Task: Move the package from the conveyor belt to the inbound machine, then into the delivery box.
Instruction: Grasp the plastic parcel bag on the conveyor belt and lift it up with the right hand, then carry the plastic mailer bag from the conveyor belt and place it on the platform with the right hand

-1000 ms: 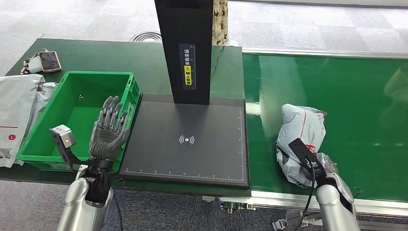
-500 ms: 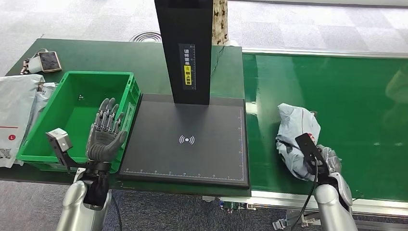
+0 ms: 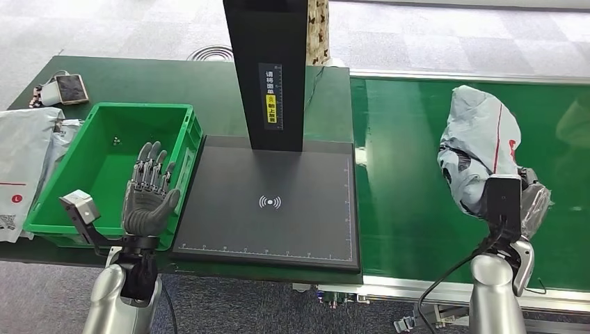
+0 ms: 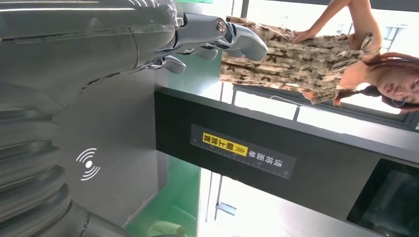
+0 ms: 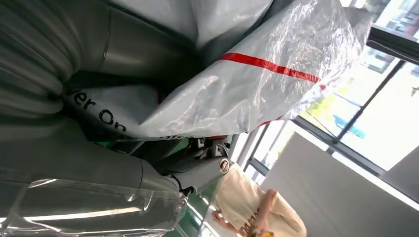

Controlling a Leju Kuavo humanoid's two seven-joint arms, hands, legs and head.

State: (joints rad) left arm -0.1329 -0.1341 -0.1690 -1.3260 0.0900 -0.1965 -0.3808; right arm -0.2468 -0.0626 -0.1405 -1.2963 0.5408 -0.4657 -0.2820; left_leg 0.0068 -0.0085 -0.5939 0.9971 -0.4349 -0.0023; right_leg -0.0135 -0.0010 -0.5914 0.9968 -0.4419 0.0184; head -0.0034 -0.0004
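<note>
Green conveyor belt (image 3: 417,139) — right hand (image 3: 518,209) grips package (image 3: 476,146) (aloft).

Readable marks around me

My scanner column (image 3: 268,69) carries a yellow-and-black Chinese label (image 3: 270,96); its pad (image 3: 271,209) shows a wireless symbol (image 3: 270,202); the package (image 3: 476,149) reads "On".

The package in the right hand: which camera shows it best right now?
The head view. It shows the whole grey package held up over the green belt by the right hand. The right wrist view shows a close stretch of its crinkled plastic with a red stripe. The left wrist view faces the black scanner post instead.
</note>
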